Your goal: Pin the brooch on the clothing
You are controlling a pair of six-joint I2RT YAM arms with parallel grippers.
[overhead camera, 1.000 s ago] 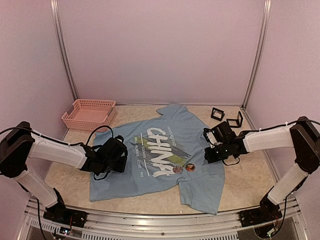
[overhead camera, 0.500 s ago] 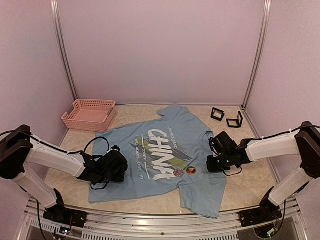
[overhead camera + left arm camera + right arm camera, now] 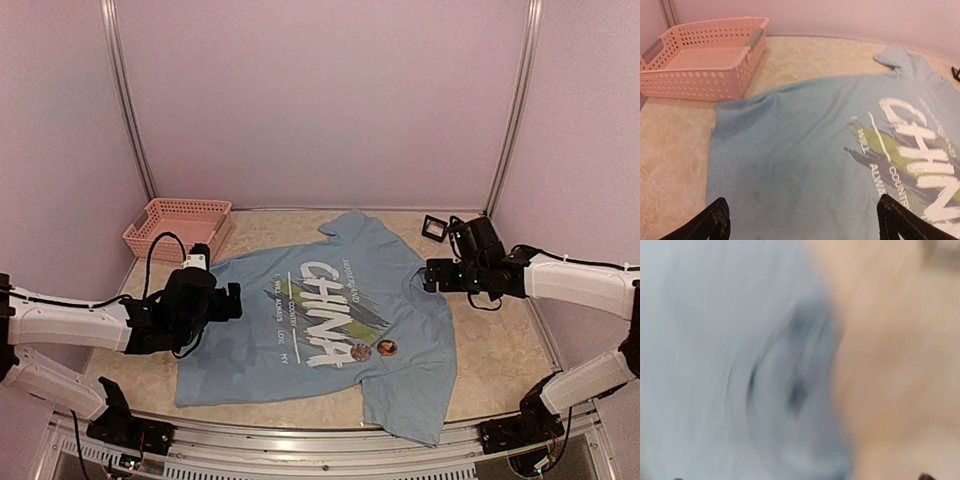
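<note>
Clothing point(image 3: 240, 350), a light blue T-shirt with white "CHINA" lettering, lies spread flat across the middle of the tabletop point(image 3: 500, 350), collar toward the frame's right and hem toward its left. It looks soft, limp and light. My judgement is that it will bunch and slide on the smooth surface if it is pushed sideways. It is best held by pressing down or pinching a fold close beside the pin site.

A pink basket point(image 3: 178, 228) stands at the upper left, just off the shirt's edge.

The left gripper point(image 3: 232, 302) hovers over the shirt's left edge. In its wrist view the jaws stand wide apart with nothing between them. The right gripper point(image 3: 432, 275) sits at the shirt's right edge by the collar. Its wrist view is badly blurred, but dark tips at the two bottom corners suggest jaws spread and empty.

A small black frame point(image 3: 433, 227) stands at the upper right, beside the right arm.

Smallest are two round pieces on the shirt front, just lower right of the lettering. One brooch point(image 3: 361, 351) and a second brooch point(image 3: 387, 347) lie side by side, well apart from both grippers. Whether either is fastened through the cloth is too small to tell. Each is probably rigid, light and slippery-faced. The rim is the likely place to grip, so the back stays free to meet the fabric.
</note>
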